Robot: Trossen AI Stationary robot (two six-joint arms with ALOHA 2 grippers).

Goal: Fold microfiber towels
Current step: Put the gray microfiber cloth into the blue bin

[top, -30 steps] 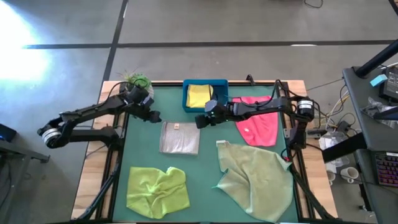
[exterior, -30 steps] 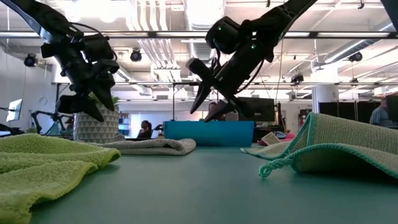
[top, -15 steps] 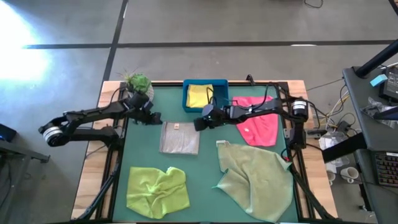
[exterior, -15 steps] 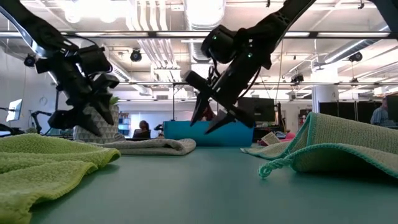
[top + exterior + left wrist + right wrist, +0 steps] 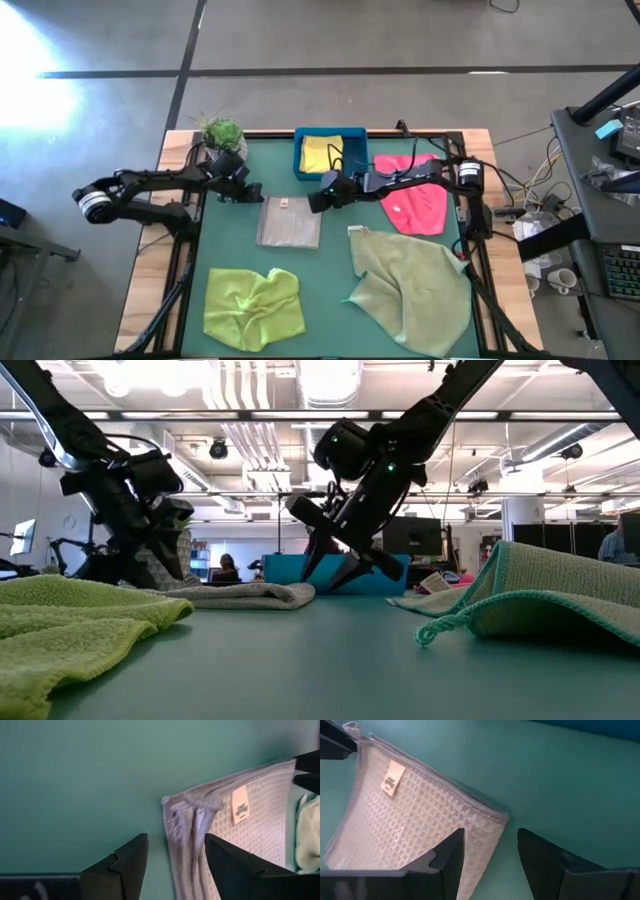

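A folded light grey towel [image 5: 289, 221] lies flat at the table's middle. My left gripper [image 5: 250, 192] is open and low at its far left corner [image 5: 172, 805], fingers on either side of it. My right gripper [image 5: 315, 200] is open and low at its far right corner [image 5: 497, 817]. A yellow towel [image 5: 321, 153] lies in the blue tray [image 5: 300, 170]. A hot pink towel [image 5: 415, 200] lies at the far right, a crumpled lime green one [image 5: 253, 307] at the near left, and a larger sage green one [image 5: 410, 288] at the near right.
A potted plant [image 5: 220, 133] stands at the table's far left corner, just behind my left arm. The blue tray stands right behind the grey towel. Bare green mat [image 5: 330, 310] shows between the lime and sage towels.
Both grippers have gone down toward the grey towel's far corners. Neither gripper has moved much sideways. The towels have not moved.
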